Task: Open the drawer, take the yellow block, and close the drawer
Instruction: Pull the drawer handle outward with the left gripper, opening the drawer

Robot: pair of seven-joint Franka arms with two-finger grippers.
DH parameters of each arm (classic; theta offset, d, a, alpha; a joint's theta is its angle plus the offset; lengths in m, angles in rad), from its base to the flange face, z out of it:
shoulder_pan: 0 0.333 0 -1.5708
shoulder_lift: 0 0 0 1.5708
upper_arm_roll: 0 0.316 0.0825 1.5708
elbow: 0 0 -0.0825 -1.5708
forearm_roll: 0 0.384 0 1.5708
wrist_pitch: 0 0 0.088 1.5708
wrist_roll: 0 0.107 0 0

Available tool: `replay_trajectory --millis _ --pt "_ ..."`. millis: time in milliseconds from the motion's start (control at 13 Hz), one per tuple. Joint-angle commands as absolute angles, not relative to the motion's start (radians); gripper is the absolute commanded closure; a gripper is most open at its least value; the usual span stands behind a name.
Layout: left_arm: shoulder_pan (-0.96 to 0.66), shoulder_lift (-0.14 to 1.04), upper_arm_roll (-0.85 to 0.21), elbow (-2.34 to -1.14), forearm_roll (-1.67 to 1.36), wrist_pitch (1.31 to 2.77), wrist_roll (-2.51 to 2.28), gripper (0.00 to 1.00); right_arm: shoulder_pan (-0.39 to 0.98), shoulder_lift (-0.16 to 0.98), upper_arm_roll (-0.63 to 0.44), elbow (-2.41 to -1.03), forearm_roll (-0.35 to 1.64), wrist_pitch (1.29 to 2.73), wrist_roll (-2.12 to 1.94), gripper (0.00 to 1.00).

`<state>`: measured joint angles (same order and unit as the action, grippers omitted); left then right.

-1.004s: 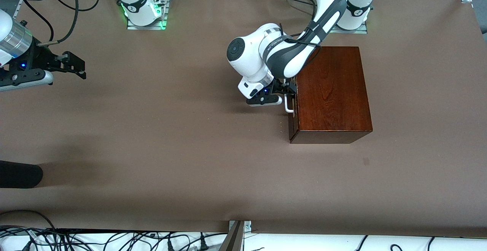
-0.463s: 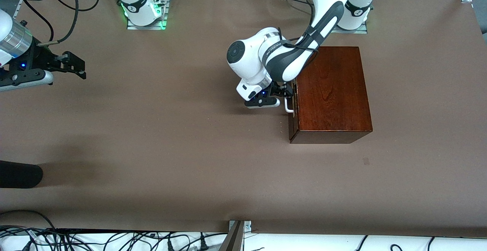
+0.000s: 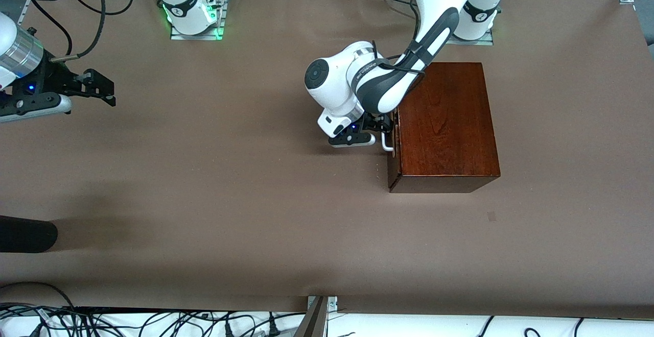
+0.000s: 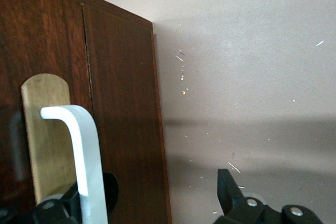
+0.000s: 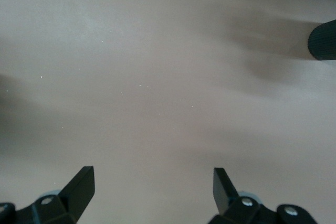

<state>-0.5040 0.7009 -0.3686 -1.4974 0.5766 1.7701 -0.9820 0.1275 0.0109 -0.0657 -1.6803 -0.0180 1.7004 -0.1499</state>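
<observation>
The brown tabletop [image 3: 230, 199] carries a glossy dark mahogany box [image 3: 444, 122], which stands toward the left arm's end. The left arm reaches down to the box, and the left claw [image 3: 384, 131] is at the front face of it, at the height of the white handle [image 3: 387, 143]. The drawer [image 4: 58, 77] is closed, its dark front flush with the box. In the left wrist view the left claw [image 4: 152, 205] is spread wide: one finger [image 4: 58, 208] sits just beside the white bar, close to the pale wooden plate [image 4: 44, 129] under it, and the other finger [image 4: 231, 195] is well apart, over bare tabletop. The fingers do not pinch the handle. The yellow block is not visible anywhere. The right claw [image 3: 99, 89] waits above the tabletop at the right arm's end, well apart from the box, and its fingers [image 5: 81, 184] are spread with nothing between them.
</observation>
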Motion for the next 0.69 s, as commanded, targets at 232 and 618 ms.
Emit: replay_trajectory --millis 232,618 --pt "-0.543 0.716 -0.374 -1.460 0.538 1.940 -1.069 0.00 0.118 0.017 -0.060 -1.661 -0.003 1.689 -0.146 0.00" --pt "-0.595 0.764 -0.374 -1.361 0.486 1.962 -1.071 0.00 0.117 0.017 -0.060 -1.661 -0.003 1.684 -0.146 0.00"
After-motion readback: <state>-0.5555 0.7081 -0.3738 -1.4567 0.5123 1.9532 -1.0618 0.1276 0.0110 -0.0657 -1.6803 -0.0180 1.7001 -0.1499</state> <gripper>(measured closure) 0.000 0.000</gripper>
